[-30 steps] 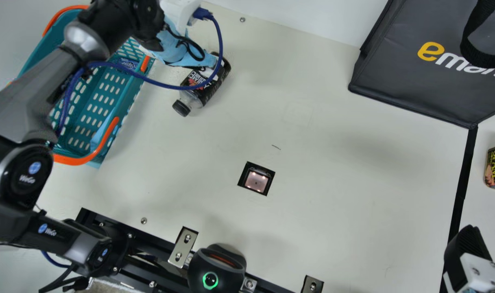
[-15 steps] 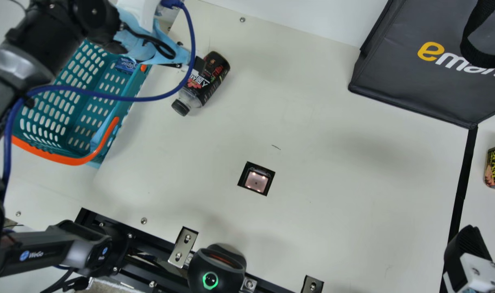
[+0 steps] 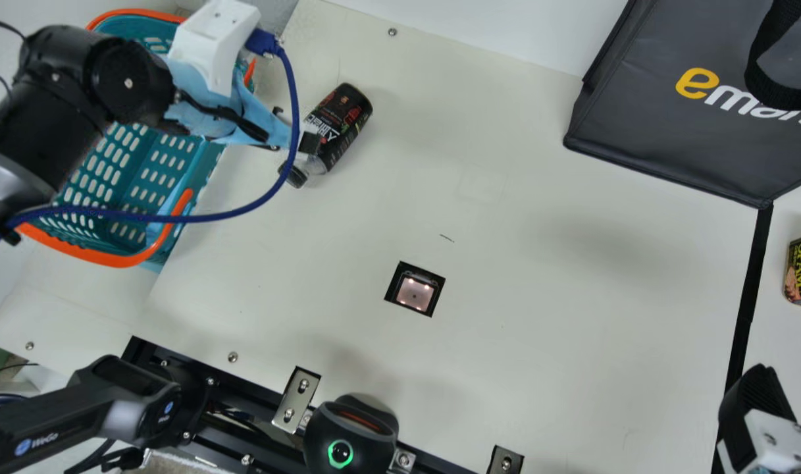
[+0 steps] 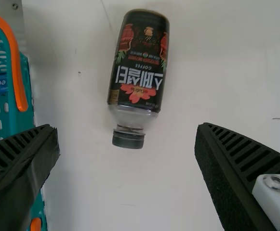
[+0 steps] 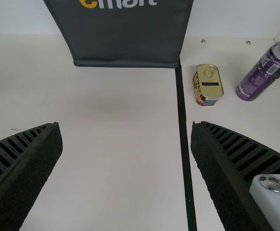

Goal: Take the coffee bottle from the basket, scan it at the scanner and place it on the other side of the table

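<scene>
Rounded black joint (image 3: 127,82), silver band (image 3: 10,176), white housing (image 3: 210,41), pale-blue wrap (image 3: 199,85), 1 blue cable (image 3: 176,218)

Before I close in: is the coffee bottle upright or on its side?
On its side: the bottle shows its label lengthwise, black cap on.

Bright, diffuse light across table (image 3: 538,316); soft shadow beside basket (image 3: 114,259); small bright spots in scanner (image 3: 414,296).
</scene>
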`<state>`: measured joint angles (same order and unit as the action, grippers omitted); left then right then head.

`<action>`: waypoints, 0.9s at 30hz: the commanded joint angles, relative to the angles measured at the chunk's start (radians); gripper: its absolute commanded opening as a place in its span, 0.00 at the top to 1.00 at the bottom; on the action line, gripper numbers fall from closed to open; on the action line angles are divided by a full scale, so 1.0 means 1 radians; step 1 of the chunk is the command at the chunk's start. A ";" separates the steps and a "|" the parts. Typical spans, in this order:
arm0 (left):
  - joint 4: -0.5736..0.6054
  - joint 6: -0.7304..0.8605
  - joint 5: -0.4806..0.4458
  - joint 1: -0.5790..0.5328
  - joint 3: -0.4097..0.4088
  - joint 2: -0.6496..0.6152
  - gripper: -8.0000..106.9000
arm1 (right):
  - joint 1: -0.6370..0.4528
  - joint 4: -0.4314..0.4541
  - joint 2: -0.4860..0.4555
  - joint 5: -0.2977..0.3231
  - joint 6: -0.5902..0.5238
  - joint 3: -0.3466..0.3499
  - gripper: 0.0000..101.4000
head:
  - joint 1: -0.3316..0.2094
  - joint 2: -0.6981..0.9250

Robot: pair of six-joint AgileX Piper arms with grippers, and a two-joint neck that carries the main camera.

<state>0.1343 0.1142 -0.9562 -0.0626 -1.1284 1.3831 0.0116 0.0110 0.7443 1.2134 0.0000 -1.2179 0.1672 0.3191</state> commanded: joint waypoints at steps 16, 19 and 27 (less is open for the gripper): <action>-0.057 -0.033 0.277 -0.045 0.300 -0.037 0.15 | 0.000 0.000 0.000 -0.001 0.000 0.000 0.06 | -0.029 0.002; -0.067 -0.043 0.329 -0.056 0.336 -0.030 0.15 | 0.000 0.000 0.000 -0.001 0.000 0.000 0.06 | -0.029 0.002; -0.088 -0.063 0.476 -0.062 0.415 0.011 0.15 | 0.000 0.000 0.000 -0.001 0.000 0.000 0.06 | -0.029 0.002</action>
<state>0.0467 0.0533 -0.5143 -0.1234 -0.7231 1.3892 0.0116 0.0110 0.7443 1.2124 0.0000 -1.2179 0.1672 0.3191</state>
